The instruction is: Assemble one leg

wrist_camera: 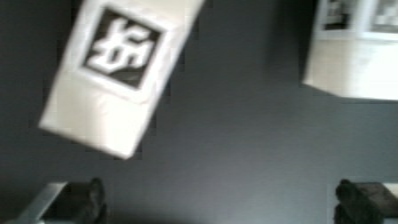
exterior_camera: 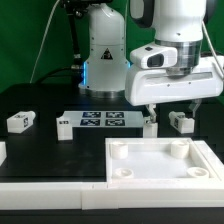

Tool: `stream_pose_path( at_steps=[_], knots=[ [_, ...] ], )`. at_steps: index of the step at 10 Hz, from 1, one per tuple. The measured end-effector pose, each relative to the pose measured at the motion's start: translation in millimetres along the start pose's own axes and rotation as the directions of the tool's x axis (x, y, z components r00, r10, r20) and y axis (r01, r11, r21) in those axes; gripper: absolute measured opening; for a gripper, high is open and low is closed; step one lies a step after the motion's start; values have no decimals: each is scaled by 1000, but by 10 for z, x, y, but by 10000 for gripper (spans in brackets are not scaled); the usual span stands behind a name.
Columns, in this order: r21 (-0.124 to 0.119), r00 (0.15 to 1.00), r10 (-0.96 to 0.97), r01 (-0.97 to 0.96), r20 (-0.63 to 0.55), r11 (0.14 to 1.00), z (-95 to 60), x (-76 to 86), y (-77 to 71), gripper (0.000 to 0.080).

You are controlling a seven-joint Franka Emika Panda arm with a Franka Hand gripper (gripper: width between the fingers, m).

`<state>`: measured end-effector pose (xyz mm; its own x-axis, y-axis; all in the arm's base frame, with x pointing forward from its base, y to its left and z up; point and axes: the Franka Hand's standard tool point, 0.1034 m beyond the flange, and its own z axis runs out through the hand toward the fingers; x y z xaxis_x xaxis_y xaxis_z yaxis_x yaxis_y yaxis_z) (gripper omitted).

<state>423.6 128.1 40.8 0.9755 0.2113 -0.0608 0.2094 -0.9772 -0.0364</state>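
White blocky plastic leg [wrist_camera: 111, 85], square-tagged

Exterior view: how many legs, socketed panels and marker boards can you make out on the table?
Legs: 2
Square panel with corner sockets: 1
Marker board: 1
Total: 4
The small pale shape under the gripper is too unclear to count.

I see the marker board [exterior_camera: 100, 122] with one leg [exterior_camera: 20, 122] well off on the exterior view's left and two legs [exterior_camera: 148, 124] [exterior_camera: 182, 121] just on its right. The panel [exterior_camera: 150, 163] lies before them.
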Motion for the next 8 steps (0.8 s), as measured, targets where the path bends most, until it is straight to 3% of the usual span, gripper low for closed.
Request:
stream_pose_path(
  at_steps=[1, 4, 6, 8],
  knots=[
    [10, 994, 105, -105, 2, 994, -8, -15, -78, 648],
    [4, 996, 82, -82, 40, 997, -9, -17, -74, 648],
    [-14, 983, 71, -69, 170, 997, -5, -103, -50, 648],
    [-58, 916, 111, -96, 385, 994, 5, -224, -101, 648]
  ],
)
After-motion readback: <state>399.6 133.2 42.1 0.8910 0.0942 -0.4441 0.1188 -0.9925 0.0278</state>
